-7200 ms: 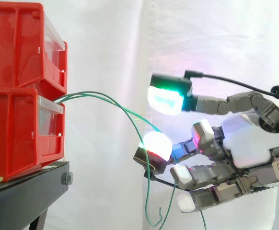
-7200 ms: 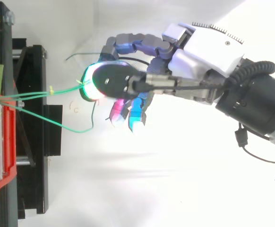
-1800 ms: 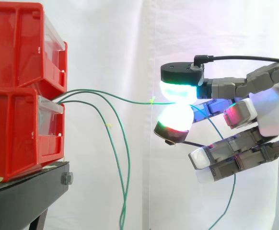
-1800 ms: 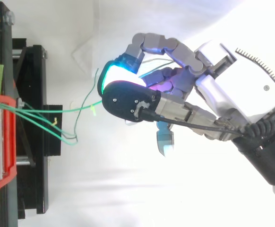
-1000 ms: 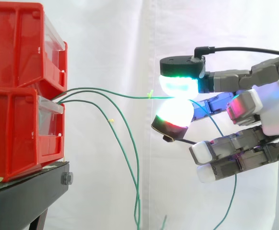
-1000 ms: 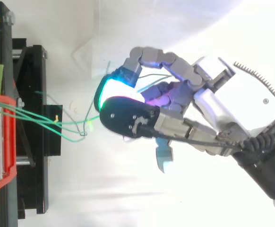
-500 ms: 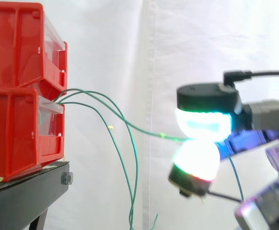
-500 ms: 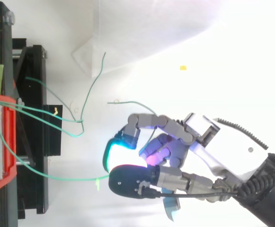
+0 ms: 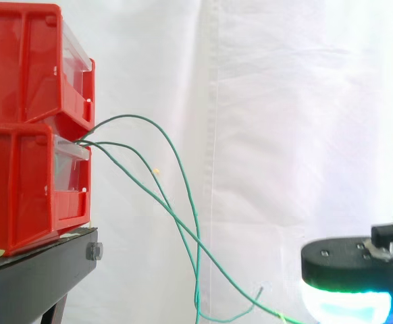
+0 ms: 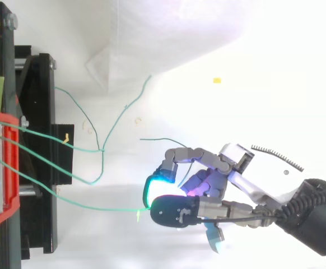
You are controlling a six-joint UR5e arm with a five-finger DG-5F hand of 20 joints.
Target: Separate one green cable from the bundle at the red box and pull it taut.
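Side and top views of the cable-separation set-up. The red bins (image 9: pixel 21 128) stand stacked on a black stand (image 9: pixel 34 277) before a white curtain (image 9: pixel 284 101). Three green cables leave the front of the lower bin.

From above, the hand (image 10: pixel 208 185) lies well away from the bins. Its fingers are curled, and two glowing fingertips (image 10: pixel 152 188) are closed together on one green cable (image 10: pixel 96 208). A small yellow-green tag (image 10: pixel 139 216) sits on this cable just before the pinch. From the bin front the pinched cable crosses the stand and runs to the fingertips in a shallow curve, nearly straight over its last stretch. It lies apart from the other cables (image 10: pixel 84 149).

Those two meet at one point beside the stand. From there one trails off toward the curtain, and the other hangs in a loose loop.

In the side view the hand (image 9: pixel 348 266) sits low at the right, below the level of the bins. One cable slopes down from the lower bin toward it, and another arches up and drops steeply.
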